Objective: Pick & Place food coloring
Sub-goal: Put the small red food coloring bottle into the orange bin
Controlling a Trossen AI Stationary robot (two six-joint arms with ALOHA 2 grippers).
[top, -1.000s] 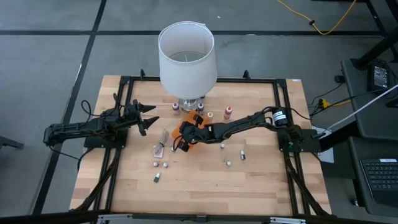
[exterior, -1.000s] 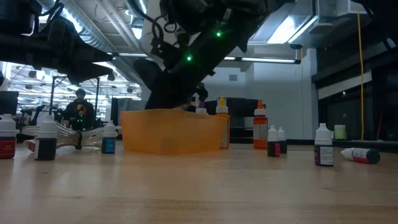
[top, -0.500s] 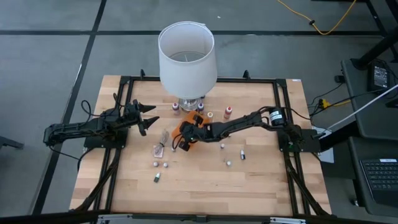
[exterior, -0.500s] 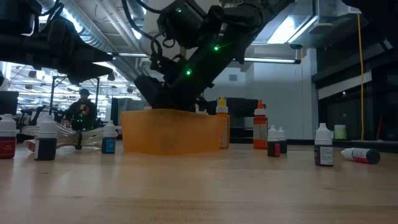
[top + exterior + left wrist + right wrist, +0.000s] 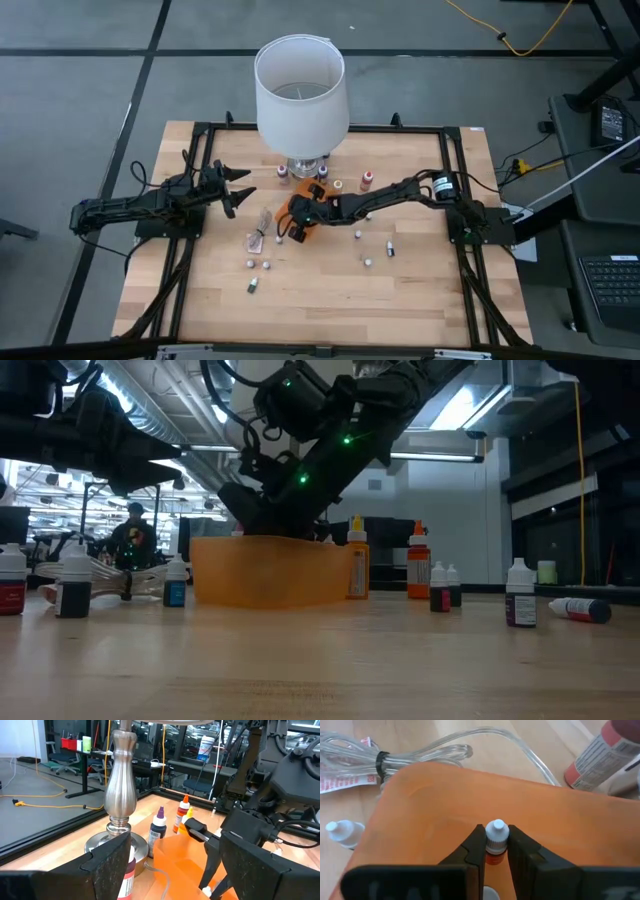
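Table (image 5: 420, 300): pale wood planks, dark metal frame around the edge.
Lamp (image 5: 300, 95): white drum shade partly hiding its base from above; the left wrist view shows a brushed-metal baluster stem (image 5: 120, 772).
Left gripper (image 5: 236, 186): waits at the table's left side, fingers spread apart, holding nothing.
Right gripper (image 5: 492, 851): over the orange tray (image 5: 570, 850), fingers closed tight on a small dropper bottle (image 5: 496, 837) with a white cap and orange contents.
Tray: smooth, translucent orange plastic, low-walled; its interior is hidden in the low view.
Other food coloring bottles (image 5: 368, 181): scattered around the tray, some standing, some lying flat.
Clear tubing (image 5: 427, 755): glossy coil beside the tray, banded.
Labels: printed text on bottles, too small to read.
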